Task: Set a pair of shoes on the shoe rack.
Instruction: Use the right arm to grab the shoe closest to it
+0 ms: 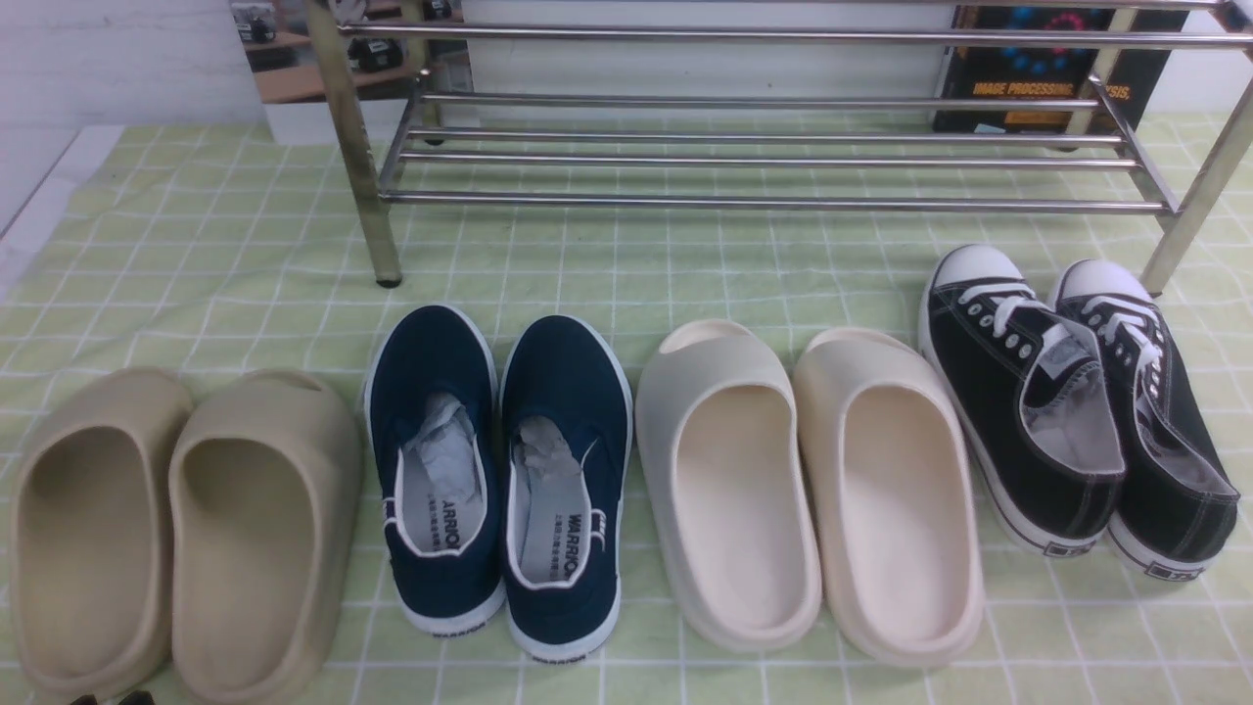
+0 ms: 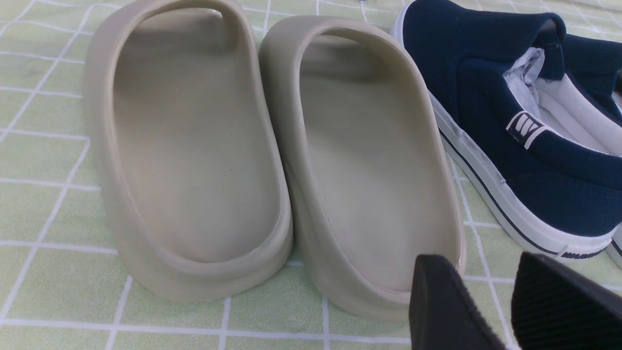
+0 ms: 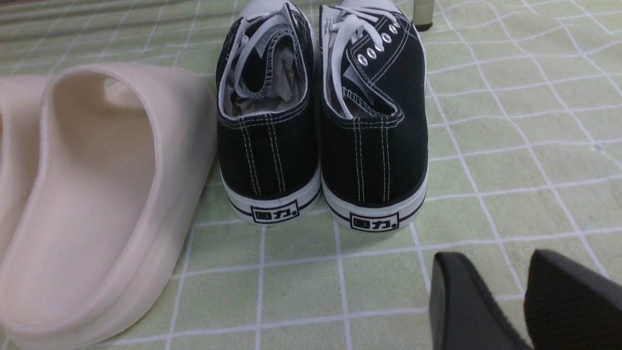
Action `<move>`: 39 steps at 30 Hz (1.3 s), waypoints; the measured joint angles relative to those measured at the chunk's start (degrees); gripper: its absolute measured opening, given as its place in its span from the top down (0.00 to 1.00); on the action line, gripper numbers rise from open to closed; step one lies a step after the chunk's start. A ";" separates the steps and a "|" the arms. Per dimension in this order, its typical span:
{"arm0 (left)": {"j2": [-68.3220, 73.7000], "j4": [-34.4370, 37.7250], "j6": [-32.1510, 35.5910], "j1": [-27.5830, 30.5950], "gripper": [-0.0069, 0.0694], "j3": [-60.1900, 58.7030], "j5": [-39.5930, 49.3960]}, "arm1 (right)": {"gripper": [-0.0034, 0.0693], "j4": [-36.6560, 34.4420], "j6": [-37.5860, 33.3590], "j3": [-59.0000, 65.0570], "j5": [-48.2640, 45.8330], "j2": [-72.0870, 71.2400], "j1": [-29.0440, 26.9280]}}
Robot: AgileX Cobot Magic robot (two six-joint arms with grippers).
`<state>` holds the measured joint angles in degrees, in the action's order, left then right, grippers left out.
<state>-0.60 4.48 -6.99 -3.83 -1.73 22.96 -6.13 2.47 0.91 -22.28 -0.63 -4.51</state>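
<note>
On checked cloth (image 1: 685, 274), cream slides (image 1: 886, 490) sit beside black sneakers (image 1: 1018, 411) (left pincer (image 2: 481, 272) and right pincer (image 3: 493, 267) both released).

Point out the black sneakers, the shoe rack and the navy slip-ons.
black sneakers (image 1: 979, 411): front view, left shoe's side
shoe rack (image 1: 773, 203): front view, lower front bar
navy slip-ons (image 1: 431, 357): front view, left shoe's toe

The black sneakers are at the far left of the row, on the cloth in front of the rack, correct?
Not quite. The front view shows the black sneakers at the far right of the row, not the left. They do sit on the cloth in front of the rack.
</note>
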 joint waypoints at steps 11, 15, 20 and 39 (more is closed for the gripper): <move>0.00 0.00 0.00 0.00 0.60 0.00 0.00 | 0.62 0.00 0.06 0.00 0.28 0.00 0.00; 0.00 0.00 0.00 0.00 0.60 0.00 0.00 | 0.62 0.00 0.06 0.38 2.99 0.00 0.00; 0.00 0.00 0.00 0.00 0.60 0.00 0.00 | 0.62 0.00 0.06 0.63 18.70 0.00 0.00; 0.00 0.00 0.00 0.00 0.60 0.00 0.00 | 0.95 3.91 12.87 -21.59 37.81 17.04 0.00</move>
<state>-0.60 4.48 -6.99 -3.83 -1.73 22.96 -2.21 15.34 -20.69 15.53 16.42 -4.51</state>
